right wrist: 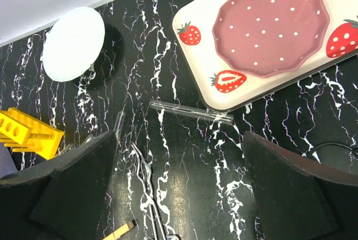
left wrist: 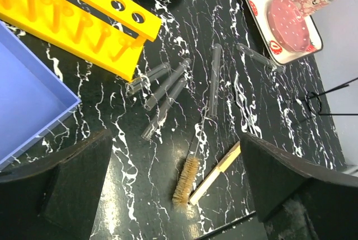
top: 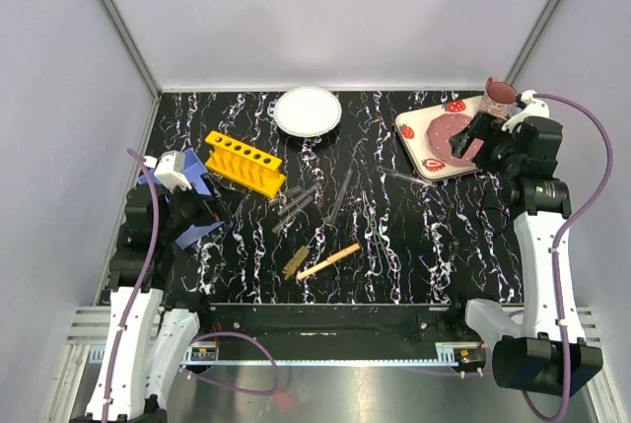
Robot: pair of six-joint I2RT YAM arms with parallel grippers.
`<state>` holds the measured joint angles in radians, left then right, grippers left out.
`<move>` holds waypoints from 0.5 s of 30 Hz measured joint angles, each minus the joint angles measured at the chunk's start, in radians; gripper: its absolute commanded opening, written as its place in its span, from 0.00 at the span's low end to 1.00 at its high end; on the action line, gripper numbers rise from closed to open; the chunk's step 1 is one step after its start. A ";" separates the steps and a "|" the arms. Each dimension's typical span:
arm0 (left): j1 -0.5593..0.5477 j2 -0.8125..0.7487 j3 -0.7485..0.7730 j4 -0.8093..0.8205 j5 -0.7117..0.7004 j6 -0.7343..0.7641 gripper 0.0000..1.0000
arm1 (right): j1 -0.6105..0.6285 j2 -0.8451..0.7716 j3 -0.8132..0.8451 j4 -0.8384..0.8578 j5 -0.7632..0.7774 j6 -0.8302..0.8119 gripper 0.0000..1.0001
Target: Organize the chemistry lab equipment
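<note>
- The left gripper (left wrist: 176, 159) hangs wide open and empty; the clear tubes (left wrist: 165, 92), brown brush (left wrist: 186, 181) and wooden stick (left wrist: 215, 174) lie loose beneath it, near the yellow rack (left wrist: 84, 22).
- The right gripper (right wrist: 180, 139) is wide open and empty above a lone tube (right wrist: 190, 111) just beside the strawberry tray (right wrist: 193, 64).

White plate (top: 308, 110) near strawberry tray (top: 412, 145) (pink cup (top: 498, 98) at its corner).

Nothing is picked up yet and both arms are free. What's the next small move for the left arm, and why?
Probably lower the left gripper toward the nearest of the tubes lying loose beside the rack. Its fingers are open and empty, the tubes lie just ahead of them in the wrist view, and the rack's visible holes look empty, so a tube seems the easiest first pick.
</note>
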<state>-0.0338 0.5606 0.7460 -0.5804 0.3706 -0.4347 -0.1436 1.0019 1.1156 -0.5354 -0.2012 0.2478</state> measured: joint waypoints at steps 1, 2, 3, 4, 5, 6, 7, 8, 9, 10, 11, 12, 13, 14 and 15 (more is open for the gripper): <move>0.000 0.003 0.000 0.001 0.010 -0.003 0.99 | 0.000 0.001 0.000 0.000 -0.001 0.000 1.00; 0.000 0.008 0.000 0.001 0.020 -0.007 0.99 | 0.000 0.002 0.000 0.000 -0.003 0.001 1.00; 0.000 0.013 0.000 0.001 0.030 -0.011 0.99 | 0.000 0.003 0.000 0.000 -0.005 0.000 1.00; 0.000 0.020 0.000 0.001 0.042 -0.014 0.99 | 0.000 0.003 0.000 0.000 -0.012 0.000 1.00; 0.000 0.027 0.000 0.001 0.053 -0.018 0.99 | 0.000 0.005 0.000 0.000 -0.026 0.000 1.00; 0.000 0.034 0.001 0.001 0.063 -0.021 0.99 | 0.000 0.006 0.000 0.000 -0.037 0.000 1.00; 0.000 0.042 0.001 0.001 0.075 -0.027 0.99 | 0.000 0.009 0.000 0.000 -0.058 -0.004 1.00; -0.002 0.049 0.001 0.001 0.084 -0.031 0.99 | 0.000 0.012 0.000 0.000 -0.078 -0.009 1.00; -0.007 0.056 0.001 0.001 0.092 -0.035 0.99 | 0.000 0.014 0.000 0.000 -0.104 -0.017 1.00; -0.016 0.062 0.001 0.001 0.094 -0.038 0.99 | 0.000 0.018 0.000 0.000 -0.140 -0.028 1.00; -0.027 0.067 0.002 0.001 0.095 -0.041 0.99 | 0.000 0.021 0.000 0.000 -0.183 -0.047 1.00; -0.044 0.073 0.002 0.001 0.093 -0.045 0.99 | 0.000 0.023 0.000 0.000 -0.220 -0.067 1.00; -0.071 0.082 0.005 0.000 0.089 -0.049 0.99 | -0.001 0.026 0.000 0.000 -0.292 -0.097 1.00; -0.094 0.087 0.007 0.003 0.088 -0.052 0.99 | -0.001 0.030 0.000 0.000 -0.363 -0.132 1.00; -0.124 0.097 0.009 0.004 0.081 -0.056 0.99 | -0.001 0.033 0.000 -0.001 -0.431 -0.167 1.00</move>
<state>-0.1574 0.6579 0.7547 -0.5762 0.4519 -0.4911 -0.1444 1.0351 1.1160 -0.5365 -0.6323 0.0807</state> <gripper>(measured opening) 0.987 0.994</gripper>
